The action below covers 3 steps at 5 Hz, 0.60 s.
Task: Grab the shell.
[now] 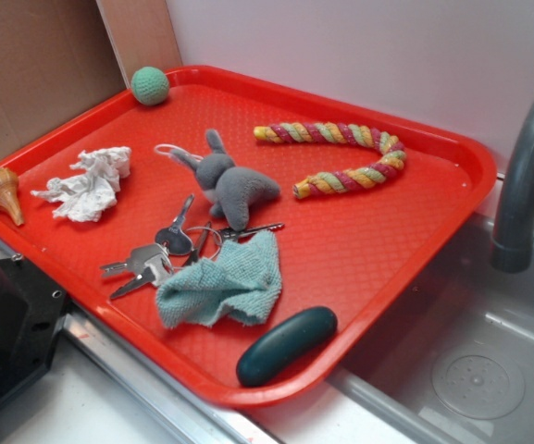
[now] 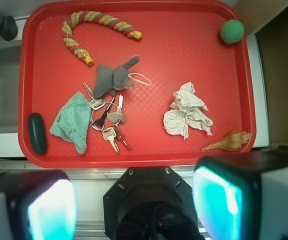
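Observation:
The shell [image 1: 1,191] is tan-orange and ribbed, lying at the tray's left rim with its thin point toward the front. In the wrist view the shell [image 2: 231,141] lies at the tray's near right corner, point toward the left. My gripper [image 2: 134,205] hangs high above the robot's base, off the tray's near edge, open, with nothing between its fingers [image 2: 218,200]. The shell shows just beyond the right finger. The exterior view does not show the jaws.
The red tray [image 1: 452,148] also holds a crumpled white tissue [image 1: 89,183] beside the shell, a green ball [image 1: 150,85], grey plush toy [image 1: 229,183], keys [image 1: 155,254], teal cloth [image 1: 225,287], dark oval object [image 1: 287,344] and braided rope [image 1: 341,157]. A sink and faucet [image 1: 526,176] are on the right.

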Motion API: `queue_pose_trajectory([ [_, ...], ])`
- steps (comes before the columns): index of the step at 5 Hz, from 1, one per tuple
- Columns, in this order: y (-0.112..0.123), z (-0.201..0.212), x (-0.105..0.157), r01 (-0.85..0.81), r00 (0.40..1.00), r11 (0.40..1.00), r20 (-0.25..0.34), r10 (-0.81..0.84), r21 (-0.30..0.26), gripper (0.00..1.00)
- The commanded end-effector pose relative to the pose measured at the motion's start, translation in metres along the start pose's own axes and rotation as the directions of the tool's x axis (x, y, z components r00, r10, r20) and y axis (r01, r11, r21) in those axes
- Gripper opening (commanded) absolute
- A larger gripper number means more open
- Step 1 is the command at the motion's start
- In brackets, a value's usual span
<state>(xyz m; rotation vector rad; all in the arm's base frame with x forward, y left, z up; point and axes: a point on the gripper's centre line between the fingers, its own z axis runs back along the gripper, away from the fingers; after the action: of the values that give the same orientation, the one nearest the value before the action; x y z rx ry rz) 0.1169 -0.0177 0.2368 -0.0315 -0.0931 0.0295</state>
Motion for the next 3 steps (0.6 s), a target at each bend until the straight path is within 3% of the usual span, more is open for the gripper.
queue_pose_trajectory([
  [1,0.0,0.0,0.0,0.0,1.0,1.0,0.0,0.0,0.0,1.0],
  [2,0.052,-0.048,-0.001,-0.236,0.966,0.967,-0.082,0.244,0.096,1.0],
  [3,0.105,-0.094,-0.012,-0.46,0.877,0.872,-0.071,0.476,0.166,1.0],
])
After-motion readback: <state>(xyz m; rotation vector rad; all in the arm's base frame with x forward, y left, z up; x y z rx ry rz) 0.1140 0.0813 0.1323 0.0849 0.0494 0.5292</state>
